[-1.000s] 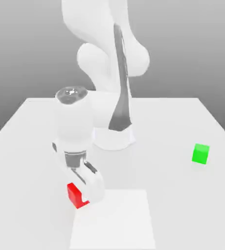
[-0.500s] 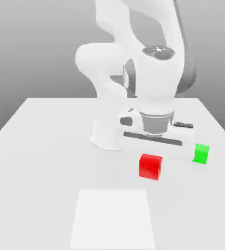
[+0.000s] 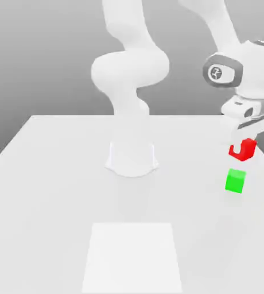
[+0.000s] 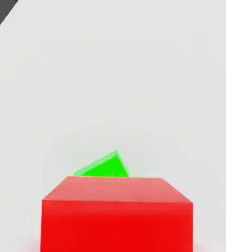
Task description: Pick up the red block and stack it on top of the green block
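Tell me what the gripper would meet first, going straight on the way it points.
Probably the green block, met by the red block in its grip; how squarely they line up is unclear.

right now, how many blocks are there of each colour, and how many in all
bright red cube-shaped block with smooth faces: 1, held in the claw above the green one
bright green cube-shaped block with smooth faces: 1, on the table
total: 2
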Robot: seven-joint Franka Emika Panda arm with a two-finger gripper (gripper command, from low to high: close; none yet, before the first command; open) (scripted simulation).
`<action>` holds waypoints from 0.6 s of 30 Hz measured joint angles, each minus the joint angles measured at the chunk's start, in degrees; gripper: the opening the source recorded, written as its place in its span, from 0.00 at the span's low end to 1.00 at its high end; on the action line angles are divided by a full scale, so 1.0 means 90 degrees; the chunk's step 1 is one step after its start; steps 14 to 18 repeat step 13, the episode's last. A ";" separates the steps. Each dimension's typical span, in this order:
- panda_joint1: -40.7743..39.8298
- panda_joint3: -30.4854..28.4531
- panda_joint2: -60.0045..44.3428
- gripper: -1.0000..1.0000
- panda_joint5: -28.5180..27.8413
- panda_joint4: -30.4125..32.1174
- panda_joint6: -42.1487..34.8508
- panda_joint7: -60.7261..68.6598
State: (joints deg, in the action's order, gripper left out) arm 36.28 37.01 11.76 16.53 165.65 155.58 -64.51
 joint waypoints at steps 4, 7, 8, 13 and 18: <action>-0.0278 0.0169 -0.0536 0.00 -0.0566 0.0003 0.0516 -0.0383; -0.0530 0.0210 -0.0984 0.00 -0.1281 0.0006 0.0900 -0.0878; -0.0594 0.0175 -0.1141 0.00 -0.1606 0.0005 0.1022 -0.1105; -0.0570 -0.0163 -0.1597 1.00 -0.2696 -0.0016 0.1340 -0.1877; -0.0570 -0.0163 -0.1597 1.00 -0.2696 -0.0016 0.1340 -0.1877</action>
